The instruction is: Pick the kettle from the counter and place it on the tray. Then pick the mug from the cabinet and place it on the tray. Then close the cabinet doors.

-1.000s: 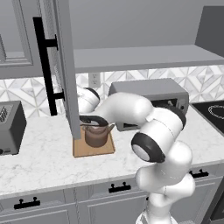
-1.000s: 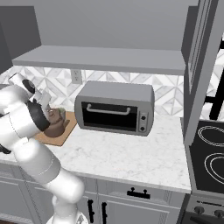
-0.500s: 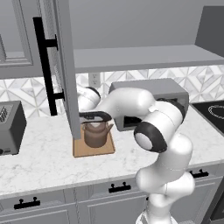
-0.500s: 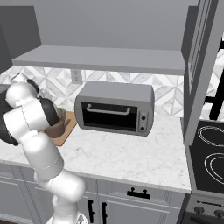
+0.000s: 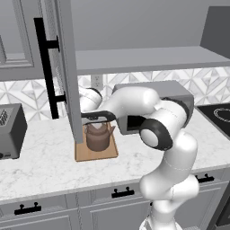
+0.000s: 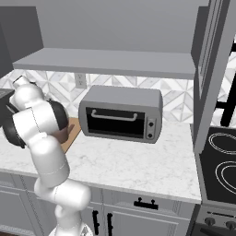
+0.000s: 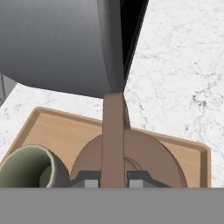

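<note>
1 kettle (image 5: 98,137), 1 mug (image 7: 27,168), 1 tray (image 7: 52,131)

Two cameras sit behind the arm, left and right, both looking forward and down over the counter (image 5: 40,166); they share the tray (image 5: 96,152) and oven (image 6: 120,113). A third rides the hand, looking close down onto the kettle (image 7: 127,153) and tray.
</note>
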### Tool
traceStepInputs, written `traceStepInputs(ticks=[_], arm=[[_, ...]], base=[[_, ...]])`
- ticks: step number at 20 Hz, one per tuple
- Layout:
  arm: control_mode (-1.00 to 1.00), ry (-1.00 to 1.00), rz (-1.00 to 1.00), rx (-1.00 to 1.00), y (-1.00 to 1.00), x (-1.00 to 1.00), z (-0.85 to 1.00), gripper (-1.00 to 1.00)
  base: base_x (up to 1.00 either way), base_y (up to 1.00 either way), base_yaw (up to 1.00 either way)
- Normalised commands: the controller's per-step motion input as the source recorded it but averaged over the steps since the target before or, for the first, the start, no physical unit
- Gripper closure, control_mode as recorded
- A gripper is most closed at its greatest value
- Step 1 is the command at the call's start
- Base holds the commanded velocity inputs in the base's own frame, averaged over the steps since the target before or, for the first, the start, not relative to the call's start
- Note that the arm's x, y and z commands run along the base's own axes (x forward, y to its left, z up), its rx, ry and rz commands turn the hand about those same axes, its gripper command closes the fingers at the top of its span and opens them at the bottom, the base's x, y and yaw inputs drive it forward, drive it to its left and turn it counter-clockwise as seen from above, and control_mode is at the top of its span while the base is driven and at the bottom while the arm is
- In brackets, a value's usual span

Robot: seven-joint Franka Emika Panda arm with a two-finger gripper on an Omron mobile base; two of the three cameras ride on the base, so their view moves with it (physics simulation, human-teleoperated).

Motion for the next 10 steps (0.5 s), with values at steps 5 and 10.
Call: traceStepInputs(ticks=[5, 10], arm=[[-1.00, -0.05, 0.00, 0.02, -0.03, 0.00, -0.26, -1.00], [-1.00, -0.05, 0.00, 0.04, -0.10, 0.00, -0.19, -1.00]], base=[[0.00, 0.00, 0.00], [0.00, 0.00, 0.00]])
